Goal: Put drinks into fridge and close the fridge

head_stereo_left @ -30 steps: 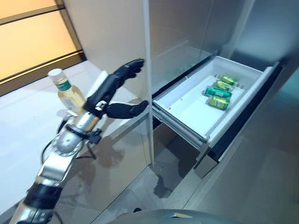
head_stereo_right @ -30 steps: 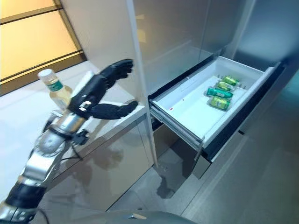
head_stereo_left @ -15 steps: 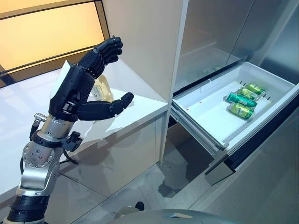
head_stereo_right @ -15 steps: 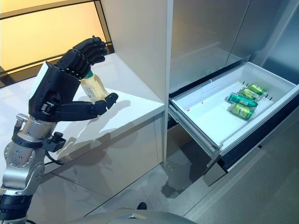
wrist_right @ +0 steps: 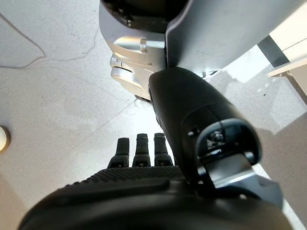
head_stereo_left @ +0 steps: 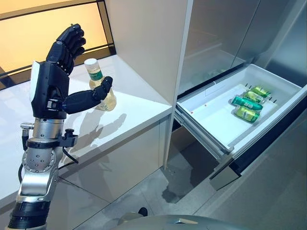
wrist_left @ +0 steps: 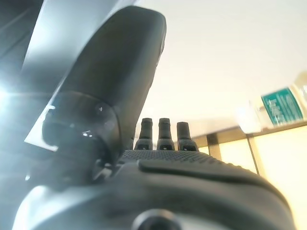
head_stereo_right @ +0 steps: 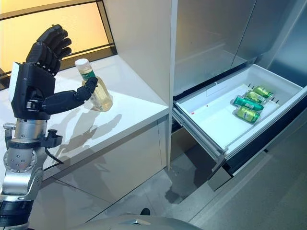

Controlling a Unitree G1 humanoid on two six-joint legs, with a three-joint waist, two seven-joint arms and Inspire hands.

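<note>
Partly hidden bottle (head_stereo_left: 99, 86) behind spread left hand (head_stereo_left: 50, 84), right hand (wrist_right: 144, 158) fingers straight, empty.

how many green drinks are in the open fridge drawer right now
4: all lie on their sides at the far end of the drawer, in a row: one, a second, a third, a fourth. None seem hidden.

Open left robot hand (head_stereo_right: 33, 86) beside bottle (head_stereo_right: 94, 88) on counter (head_stereo_right: 124, 108).

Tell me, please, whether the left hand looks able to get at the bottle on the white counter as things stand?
Probably yes: the left hand is raised beside the bottle, fingers open, thumb reaching toward it. Nothing stands between them on the counter.
</note>
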